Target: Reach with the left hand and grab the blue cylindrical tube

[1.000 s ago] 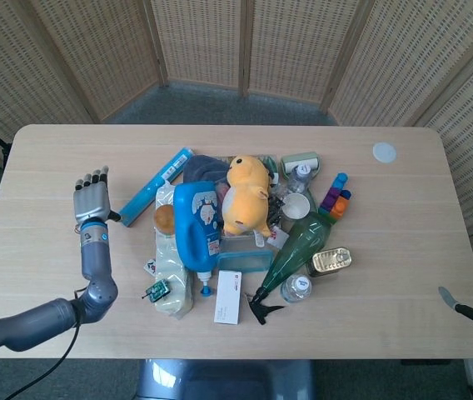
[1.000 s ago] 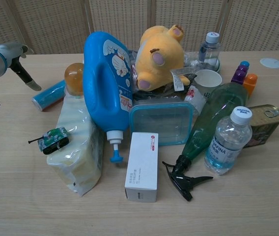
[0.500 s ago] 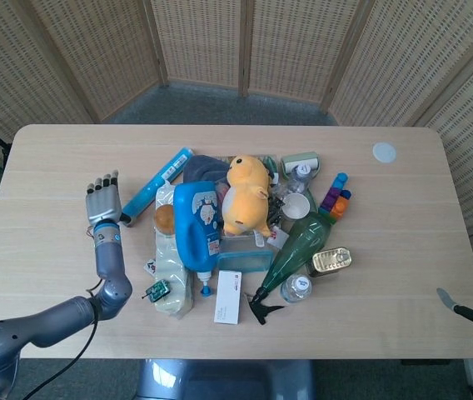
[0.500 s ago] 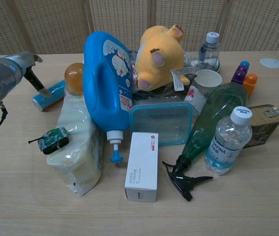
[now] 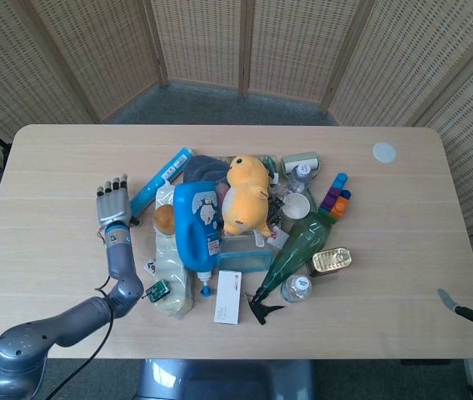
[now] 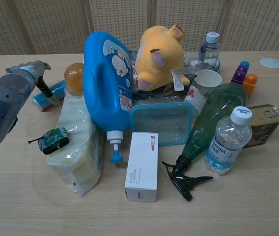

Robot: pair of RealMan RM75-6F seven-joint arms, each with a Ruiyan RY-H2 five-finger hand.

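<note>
The blue cylindrical tube (image 5: pixel 160 177) lies slanted on the table at the left edge of the pile, its near end by the chest view's orange-capped jar; there the blue cylindrical tube (image 6: pixel 48 95) is partly hidden by my arm. My left hand (image 5: pixel 112 201) is open, fingers spread and pointing away, right beside the tube's near end, holding nothing. In the chest view my left hand (image 6: pixel 41 78) hangs in front of the tube. My right hand (image 5: pixel 457 307) shows only as a sliver at the frame's right edge.
A pile fills the table's middle: a blue detergent bottle (image 6: pixel 106 83), a yellow plush (image 6: pixel 159 58), a wrapped pack (image 6: pixel 78 140) with a toy tank (image 6: pixel 52 138), a lidded box (image 6: pixel 161 121), a white carton (image 6: pixel 142 166), a green spray bottle (image 6: pixel 209 120), a water bottle (image 6: pixel 226 141) and a tin (image 6: pixel 267 123).
My left hand has moved right across the table toward the near end of the blue tube, staying open. The objects have not shifted.
</note>
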